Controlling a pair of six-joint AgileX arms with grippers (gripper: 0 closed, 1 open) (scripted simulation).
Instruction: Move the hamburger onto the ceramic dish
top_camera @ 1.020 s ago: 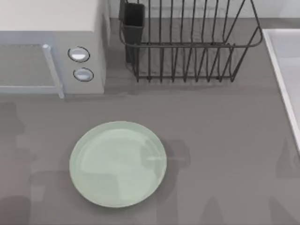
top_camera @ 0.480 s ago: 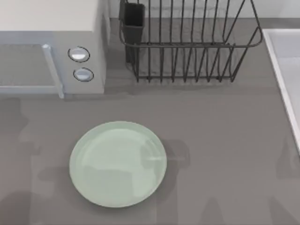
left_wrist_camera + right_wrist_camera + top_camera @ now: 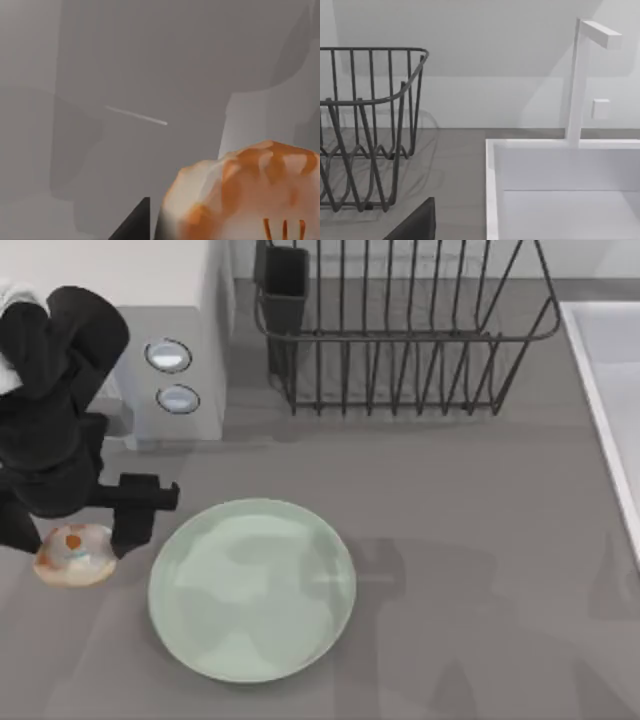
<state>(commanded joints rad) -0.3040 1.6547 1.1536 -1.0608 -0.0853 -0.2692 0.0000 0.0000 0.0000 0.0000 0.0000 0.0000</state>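
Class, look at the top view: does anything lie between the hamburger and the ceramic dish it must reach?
Nothing visible does. The hamburger, at the left pincer, sits just left of the ceramic dish, with bare table between them.

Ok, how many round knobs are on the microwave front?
2: the upper knob and the lower knob, stacked on the microwave at the table's far left; the left arm may hide others.
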